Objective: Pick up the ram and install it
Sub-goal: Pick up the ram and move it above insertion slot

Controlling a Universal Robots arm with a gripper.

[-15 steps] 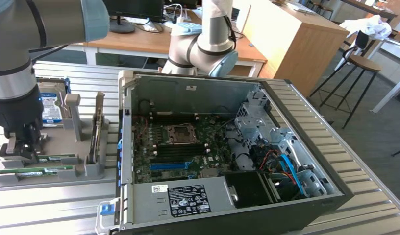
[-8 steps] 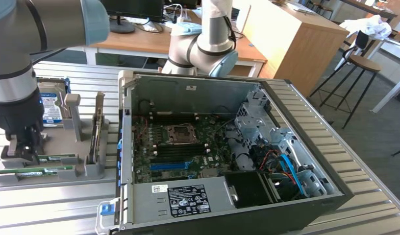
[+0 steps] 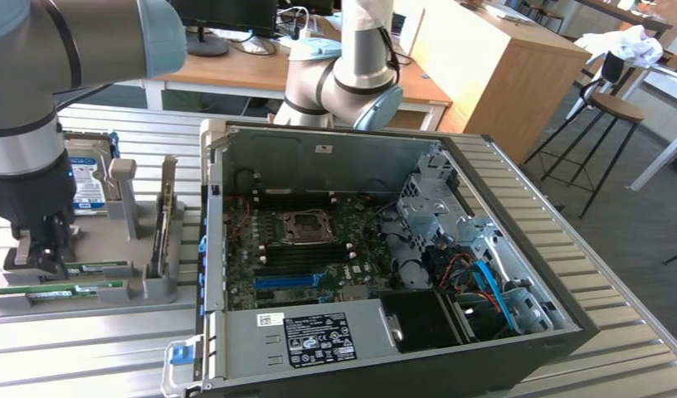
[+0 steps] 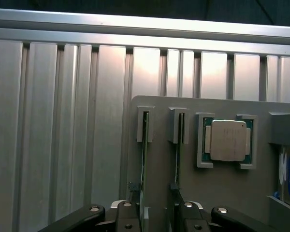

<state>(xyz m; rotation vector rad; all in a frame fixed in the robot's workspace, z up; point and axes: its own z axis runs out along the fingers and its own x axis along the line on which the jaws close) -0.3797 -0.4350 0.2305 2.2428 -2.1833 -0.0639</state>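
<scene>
Exterior view: my end effector point(image 3: 42, 261) hangs released, jaws spread, over the grey holder point(image 3: 150, 290) on the worktop point(image 3: 84, 348), at nine o'clock from the open computer case point(image 3: 316, 332). The ram point(image 3: 82, 267) lies slotted in that holder, just beside my fingertips.

Wrist view: the ram point(image 4: 145, 154) runs edge-up into the gap between my fingers point(image 4: 128, 215). A processor chip point(image 4: 225, 140) sits in the same holder nearby.

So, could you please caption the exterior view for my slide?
Open end effector over a ram stick in the gray holder, beside an open computer case.
</scene>
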